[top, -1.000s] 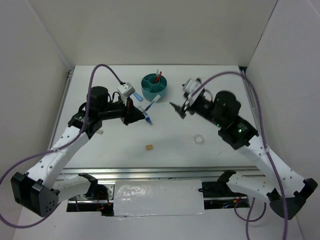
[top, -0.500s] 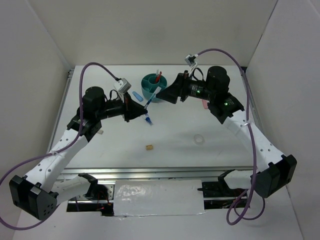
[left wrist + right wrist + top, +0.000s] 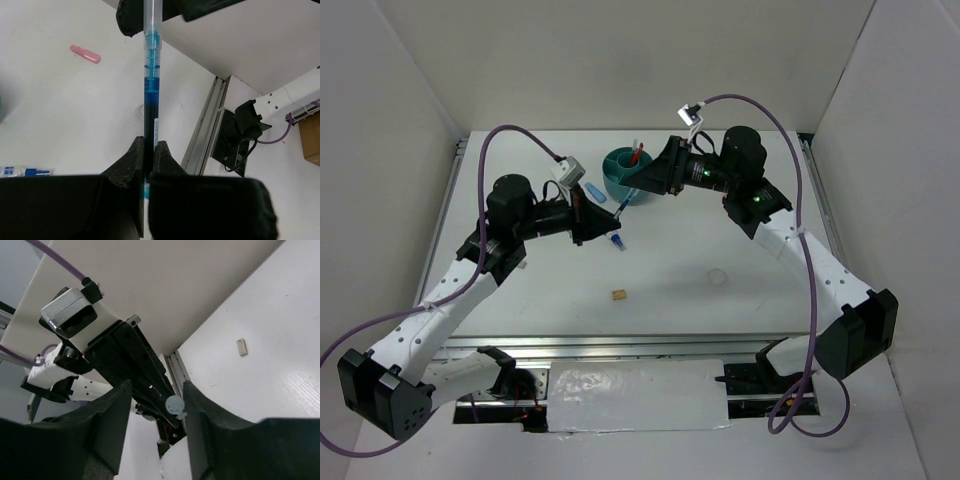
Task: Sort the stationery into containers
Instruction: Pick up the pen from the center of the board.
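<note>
The round teal organiser (image 3: 620, 175) sits at the far middle of the table (image 3: 760, 300). A slim red item (image 3: 639, 155) and a slim white one (image 3: 636, 146) stand up out of it, leaning slightly. They are in its round middle compartment.

Just in front of the organiser a blue-white pen (image 3: 149, 75) is held in the air between the two arms. The left gripper (image 3: 149, 146) is clamped tight on the pen's lower barrel. The right gripper (image 3: 156, 389) has its fingers (image 3: 107, 425) apart on either side of the pen's round far end (image 3: 174, 404), with a gap showing only on the left side.

A second blue-white pen (image 3: 617, 240) lies on the table under the held one. A light blue eraser (image 3: 595, 190) lies just left of the organiser. A pink eraser (image 3: 85, 54) lies further off, in the left wrist view. A tiny tan block (image 3: 619, 295) and a clear tape ring (image 3: 718, 277) lie well apart nearer the arm bases.
</note>
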